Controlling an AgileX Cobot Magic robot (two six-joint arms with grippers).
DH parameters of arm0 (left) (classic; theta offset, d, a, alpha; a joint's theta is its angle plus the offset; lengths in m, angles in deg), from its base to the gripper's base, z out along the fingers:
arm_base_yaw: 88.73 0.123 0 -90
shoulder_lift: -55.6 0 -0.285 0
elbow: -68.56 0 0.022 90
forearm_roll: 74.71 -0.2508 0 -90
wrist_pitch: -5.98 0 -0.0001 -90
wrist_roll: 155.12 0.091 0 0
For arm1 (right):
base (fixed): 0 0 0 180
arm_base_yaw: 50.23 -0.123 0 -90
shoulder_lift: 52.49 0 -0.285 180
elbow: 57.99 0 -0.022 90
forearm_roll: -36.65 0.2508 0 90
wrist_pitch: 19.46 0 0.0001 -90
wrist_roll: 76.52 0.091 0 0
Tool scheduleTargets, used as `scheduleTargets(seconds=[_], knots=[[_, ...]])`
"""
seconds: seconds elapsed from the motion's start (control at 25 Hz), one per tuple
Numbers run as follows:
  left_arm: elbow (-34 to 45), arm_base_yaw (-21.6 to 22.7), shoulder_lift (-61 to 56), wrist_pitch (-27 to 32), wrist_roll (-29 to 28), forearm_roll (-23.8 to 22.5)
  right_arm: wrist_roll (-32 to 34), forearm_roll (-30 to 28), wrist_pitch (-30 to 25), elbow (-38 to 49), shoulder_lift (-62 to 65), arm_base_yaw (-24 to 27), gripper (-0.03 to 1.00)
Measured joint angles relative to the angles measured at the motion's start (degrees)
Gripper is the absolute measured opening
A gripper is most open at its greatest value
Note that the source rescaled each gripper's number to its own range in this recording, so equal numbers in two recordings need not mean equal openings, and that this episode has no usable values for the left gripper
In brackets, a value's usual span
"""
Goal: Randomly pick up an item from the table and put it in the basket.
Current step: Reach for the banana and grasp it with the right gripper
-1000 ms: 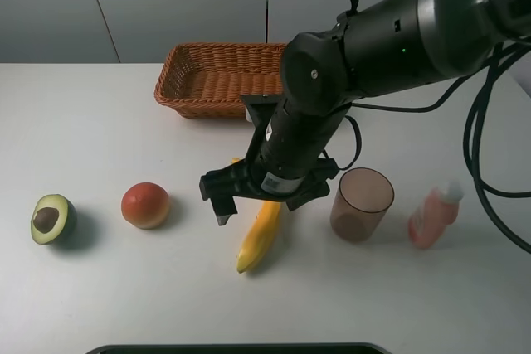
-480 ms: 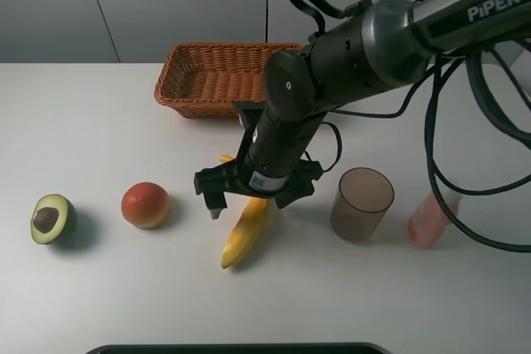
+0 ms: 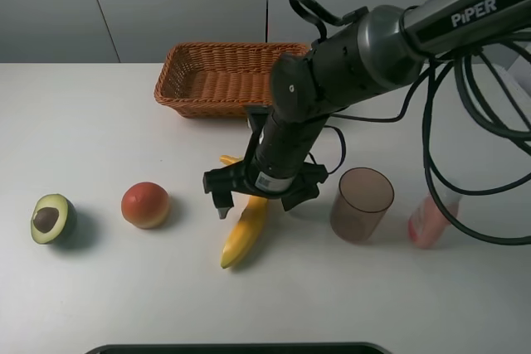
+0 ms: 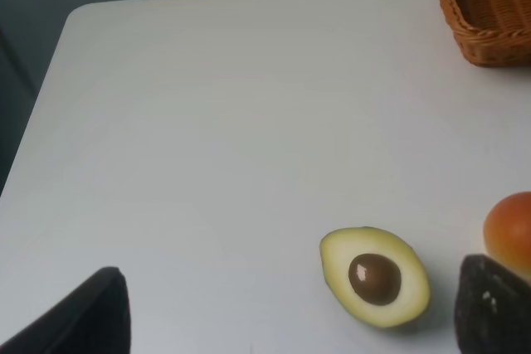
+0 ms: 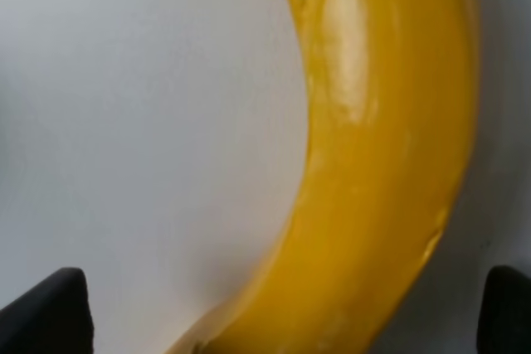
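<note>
Avocado half [image 3: 52,218], cut face up with the pit showing, lies at the far left of the white table [image 3: 99,130]. Just to its right, apart from it, sits a round red-orange fruit [image 3: 145,205].

Left claw [image 4: 290,308]: seen only in its own wrist view. Its two dark fingers sit at opposite lower corners of that picture, spread wide with nothing between them. It hangs over bare table on the avocado half's [image 4: 375,276] side, with the red-orange fruit [image 4: 510,225] at the edge and a corner of the basket [image 4: 485,6] beyond.

Banana [image 3: 241,238]: lies flat on the table near the centre, right of the red-orange fruit and in front of the basket [image 3: 220,79]. It is not in the basket. Its orange-tinged stem end points toward the basket, and its middle is hidden under the arm.

Right claw [image 3: 260,201]: lowered directly over the banana, jaws apart, one finger on each side of the fruit. The right wrist view confirms this. The banana [image 5: 373,163] fills the space between the fingers of the right claw [image 5: 278,312], which show only at the lower corners and are not closed on it. Contact with the peel cannot be determined.

Basket: stands at the back of the table, behind the arm; the part of its inside that shows holds nothing.

Right of the claw stands an upright translucent brown cup [image 3: 362,203]. Further right is a pink bottle [image 3: 425,225], partly crossed by black cables [image 3: 469,163].
</note>
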Motion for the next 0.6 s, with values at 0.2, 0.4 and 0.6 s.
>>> scheduleTargets(seconds=[0.2, 0.4, 0.6], knots=[[0.0, 0.0, 0.0, 0.0, 0.0, 0.0, -0.1, 0.6, 0.1, -0.1, -0.7, 0.0, 1.0], [0.0, 0.0, 0.0, 0.0, 0.0, 0.0, -0.1, 0.6, 0.1, -0.1, -0.7, 0.0, 0.97], [0.0, 0.0, 0.0, 0.0, 0.0, 0.0, -0.1, 0.6, 0.1, -0.1, -0.7, 0.0, 0.14]])
